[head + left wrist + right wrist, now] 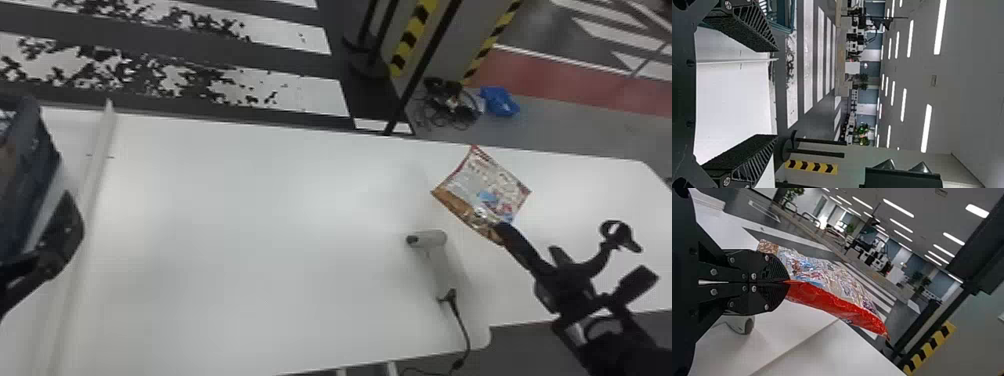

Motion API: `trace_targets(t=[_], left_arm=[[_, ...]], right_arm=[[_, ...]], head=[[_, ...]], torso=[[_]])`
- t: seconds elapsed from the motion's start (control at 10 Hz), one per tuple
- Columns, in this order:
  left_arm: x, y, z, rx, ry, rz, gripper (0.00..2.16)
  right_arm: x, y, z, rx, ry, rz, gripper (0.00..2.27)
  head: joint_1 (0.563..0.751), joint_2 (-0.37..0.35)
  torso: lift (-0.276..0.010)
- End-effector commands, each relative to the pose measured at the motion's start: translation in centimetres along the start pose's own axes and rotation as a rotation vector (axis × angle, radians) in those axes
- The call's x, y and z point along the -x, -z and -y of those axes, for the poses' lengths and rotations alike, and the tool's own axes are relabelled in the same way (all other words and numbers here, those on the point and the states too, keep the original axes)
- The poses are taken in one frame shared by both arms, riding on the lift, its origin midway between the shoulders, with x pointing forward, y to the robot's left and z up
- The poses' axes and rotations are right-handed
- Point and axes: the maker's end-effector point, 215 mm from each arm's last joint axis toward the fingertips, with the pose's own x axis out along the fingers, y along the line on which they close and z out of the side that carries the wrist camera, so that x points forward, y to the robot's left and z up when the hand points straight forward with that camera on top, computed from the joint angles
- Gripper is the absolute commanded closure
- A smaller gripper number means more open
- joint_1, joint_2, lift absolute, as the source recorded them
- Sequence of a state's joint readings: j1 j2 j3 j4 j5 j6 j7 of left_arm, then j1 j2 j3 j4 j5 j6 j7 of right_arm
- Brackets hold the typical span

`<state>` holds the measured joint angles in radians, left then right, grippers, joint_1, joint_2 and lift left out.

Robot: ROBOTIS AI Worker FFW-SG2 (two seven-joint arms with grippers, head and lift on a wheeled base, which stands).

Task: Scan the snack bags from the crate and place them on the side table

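Dark floor [280,60] with broad white stripes, some blotched in black, runs beyond the far edge of the white table [250,225]. Farther right stands a grey pillar [452,45] with yellow-and-black hazard tape [410,37]; beside its foot lie tangled black cables [447,102] and a blue bundle [500,101], near a red band [540,77] of floor. Both wrist views take in the wider hall, with rows of ceiling lights [928,127] and some green plants [862,135].

Toward the table's left end a raised pale strip [90,185] crosses from the far edge to the near one. Left of it is the dark blue crate [30,150], cut off by the view's edge. The left gripper [65,230] is just beside the crate, its fingers spread wide with nothing between them.

On the right, the near edge steps back past a rounded corner. Close to that corner a grey scanner [432,240] rests on the white top, its black cord [462,330] running over the near edge. The right gripper [501,229] has its fingers pinched together on one end of the snack bag [487,187], which is above the tabletop, between scanner and far edge, a little to the right.
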<state>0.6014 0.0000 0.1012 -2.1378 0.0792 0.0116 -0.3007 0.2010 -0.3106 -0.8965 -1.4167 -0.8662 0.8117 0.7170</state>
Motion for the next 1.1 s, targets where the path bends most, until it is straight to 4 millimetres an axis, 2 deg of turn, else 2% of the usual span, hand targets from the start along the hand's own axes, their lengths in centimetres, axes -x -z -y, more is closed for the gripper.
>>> trace_targets(t=[0.0,0.2,0.3,0.5,0.6,0.7,0.8,1.0], left_arm=[[0.1,-0.1,0.1,0.001,0.0,0.001,0.1],[0.3,-0.3,0.3,0.001,0.004,0.002,0.1],[0.4,-0.4,0.3,0.0,0.003,0.003,0.1],[0.5,-0.5,0.4,0.002,0.004,0.002,0.1],[0.6,-0.6,0.5,0.001,0.006,0.002,0.1],[0.7,-0.5,0.6,0.003,0.006,-0.005,0.1],[0.9,-0.7,0.6,0.001,0.007,-0.003,0.1],[1.2,-1.1,0.8,-0.002,0.008,-0.002,0.1]], right_arm=[[1.0,-2.8,2.9,0.013,0.067,0.128,2.24],[2.1,-4.4,6.9,0.036,0.194,0.21,2.24],[2.6,-4.4,8.8,0.042,0.268,0.225,2.23],[2.7,-2.6,11.5,0.03,0.367,0.185,2.13],[2.8,-2.4,12.0,0.039,0.385,0.193,1.79],[2.8,-2.4,12.1,0.044,0.387,0.197,0.69],[2.5,-2.2,12.0,0.047,0.383,0.188,0.0],[2.3,-2.6,11.3,0.064,0.37,0.189,0.06]], head=[[0.695,-0.35],[0.695,-0.35],[0.695,-0.35],[0.695,-0.35],[0.695,-0.35],[0.695,-0.35],[0.695,-0.35],[0.695,-0.35]], torso=[[-0.094],[-0.094],[-0.094],[-0.094],[-0.094],[-0.094],[-0.094],[-0.094]])
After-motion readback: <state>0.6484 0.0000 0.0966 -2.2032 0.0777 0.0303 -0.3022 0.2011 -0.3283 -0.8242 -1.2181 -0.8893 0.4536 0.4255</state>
